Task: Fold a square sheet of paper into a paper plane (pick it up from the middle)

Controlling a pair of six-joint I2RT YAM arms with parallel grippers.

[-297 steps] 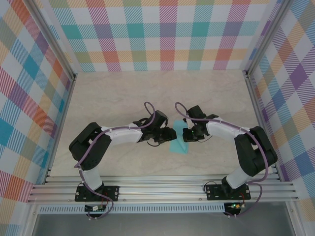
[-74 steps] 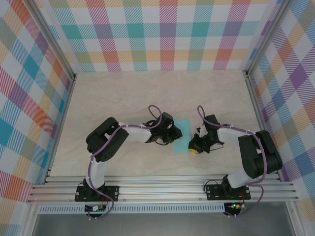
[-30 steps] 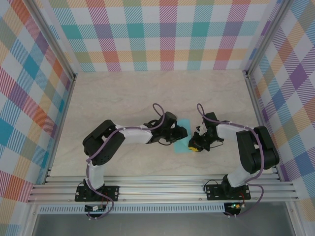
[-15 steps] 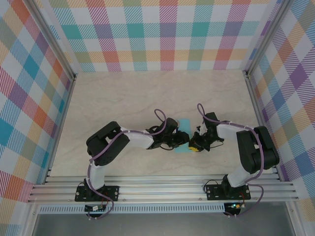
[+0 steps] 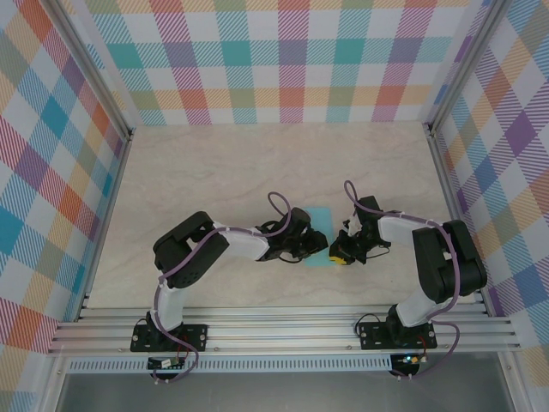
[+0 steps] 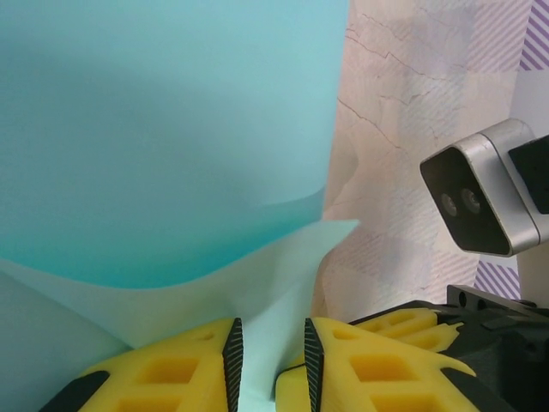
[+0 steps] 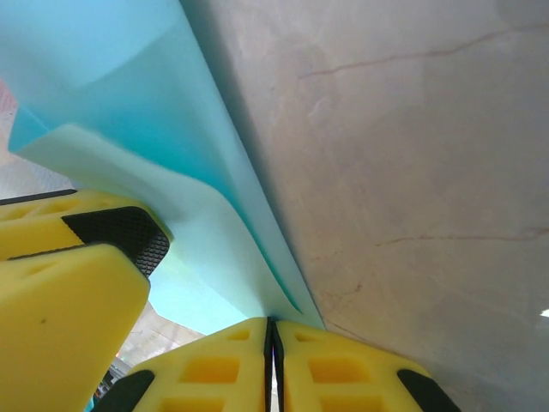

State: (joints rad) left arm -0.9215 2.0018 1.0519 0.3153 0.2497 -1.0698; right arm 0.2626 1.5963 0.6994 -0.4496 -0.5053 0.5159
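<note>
Plaid-patterned walls (image 5: 283,69) enclose a pale, veined surface (image 5: 214,172). Just right of centre in the overhead view, the left end effector (image 5: 319,246) and the right end effector (image 5: 338,252) are set almost tip to tip. The square sheet of paper (image 5: 322,215) lies on the surface beneath them. Its upper edge and lower corner are left showing above and below the two.

In the left wrist view, the yellow fingers (image 6: 171,369) at the bottom of the frame are held slightly parted, not clenched. A raised, paler flap of the sheet is seen running down into the gap between them, and the rest of the sheet fills the upper left. The grey camera housing (image 6: 480,202) of the other arm is seen at the right edge.

In the right wrist view, the fingers (image 7: 214,369) at the bottom are pressed together and clenched on an edge of the sheet, which is lifted off the surface there.

Compared with the overhead view a second ago, the left end effector has been shifted toward the lower right, closer to the right one. Less of the sheet is exposed between them. The right end effector has been kept in place.
</note>
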